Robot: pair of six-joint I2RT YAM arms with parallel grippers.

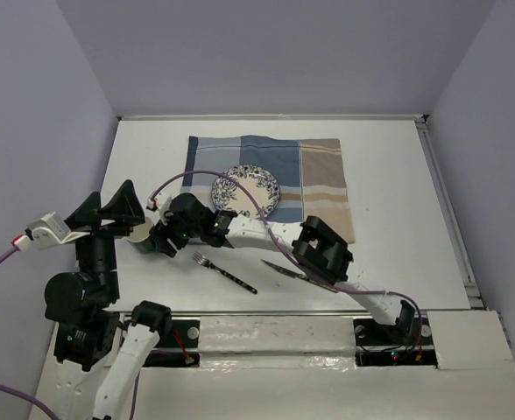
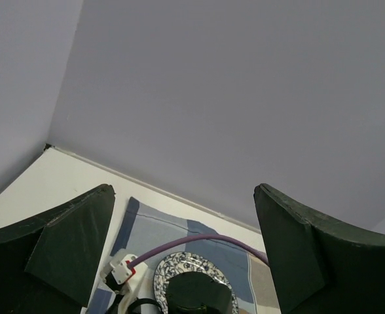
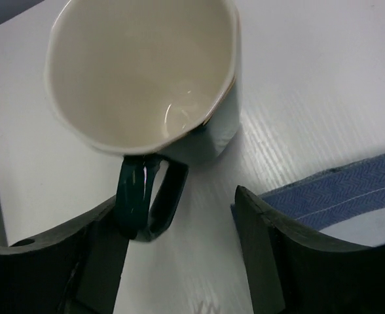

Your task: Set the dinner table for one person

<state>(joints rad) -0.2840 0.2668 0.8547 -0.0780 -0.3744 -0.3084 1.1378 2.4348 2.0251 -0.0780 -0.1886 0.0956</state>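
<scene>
On the dinner table (image 1: 398, 175), toward its far side, the placemat (image 1: 323, 175) is laid flat with the plate (image 1: 250, 185) resting on its left half. These two items appear settled. The rest of the setting appears unfinished. The fork (image 1: 225, 271) and the knife (image 1: 284, 270) lie on bare tabletop on the near side of the placemat, both at an angle and well apart from the plate. The mug (image 3: 140, 72) stands upright on the bare tabletop just off the placemat's left edge.

The right gripper (image 3: 179, 209) reaches across to the mug. Its jaws stand apart with the mug handle (image 3: 143, 203) between them, close against one finger and clear of the other. No grasp is made yet. The left gripper (image 2: 184, 190) is raised off the placemat's left side, spread wide and holding nothing.

Remaining work, as judged: place the mug, then set the fork and knife beside the plate.

Materials:
- Dinner table: matte white, rectangular, finely ribbed up close.
- Placemat: woven cloth in blue and tan patches, with a herringbone weave.
- Plate: round and glazed, with a blue-on-white pattern.
- Mug: glossy, dark green outside and cream inside, with a faceted rim and a squared loop handle.
- Cutlery: slim, with dark handles.
</scene>
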